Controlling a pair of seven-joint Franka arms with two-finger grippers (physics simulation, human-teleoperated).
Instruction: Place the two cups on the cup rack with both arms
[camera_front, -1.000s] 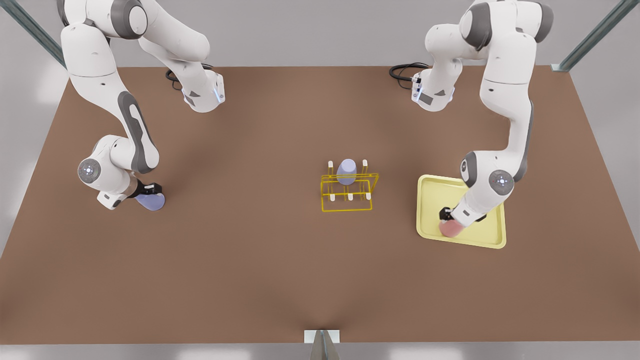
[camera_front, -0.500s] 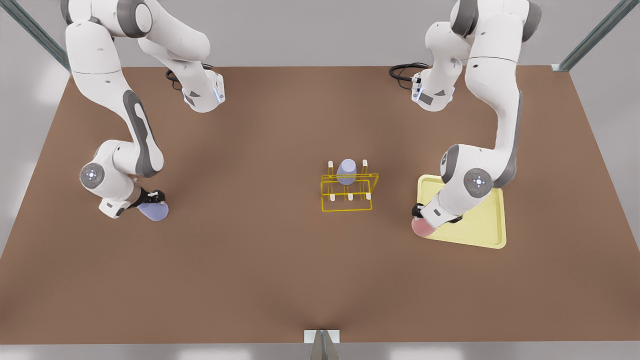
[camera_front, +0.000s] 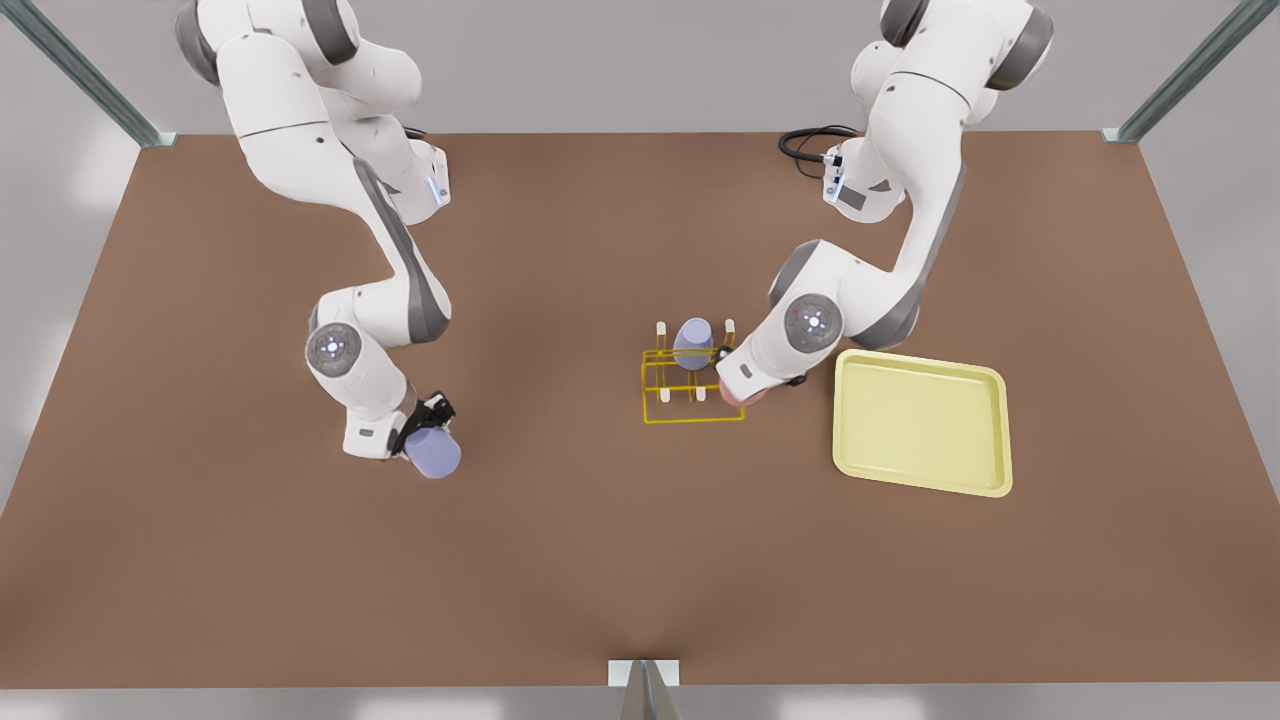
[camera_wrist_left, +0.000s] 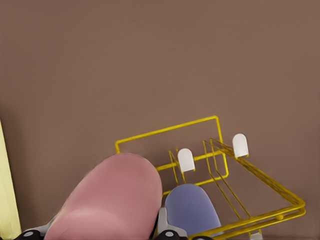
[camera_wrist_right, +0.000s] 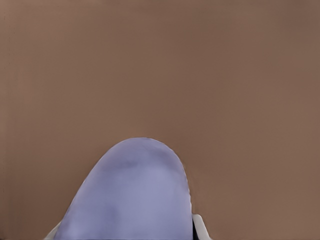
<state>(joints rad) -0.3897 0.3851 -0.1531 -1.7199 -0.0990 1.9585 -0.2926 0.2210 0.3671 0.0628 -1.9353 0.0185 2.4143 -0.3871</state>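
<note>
My left gripper (camera_front: 737, 388), on the arm at the front view's right, is shut on the pink cup (camera_front: 745, 397) (camera_wrist_left: 110, 200). It holds the cup at the right end of the yellow wire cup rack (camera_front: 692, 419) (camera_wrist_left: 167, 131). A lavender cup (camera_front: 692, 343) (camera_wrist_left: 191, 207) stands upturned on a back peg of the rack. My right gripper (camera_front: 425, 428), on the arm at the front view's left, is shut on another lavender cup (camera_front: 436, 455) (camera_wrist_right: 135, 195), tilted above the brown table well to the left of the rack.
A flat pale-yellow tray (camera_front: 920, 425) lies on the table just right of the rack and the left arm's wrist. White-tipped pegs (camera_wrist_left: 186, 159) stand up from the rack. Black cables lie at the arm bases at the back.
The left gripper carried the pink cup off the tray leftward to the rack's right end. The right gripper carried its lavender cup rightward and nearer, toward the table's middle.
</note>
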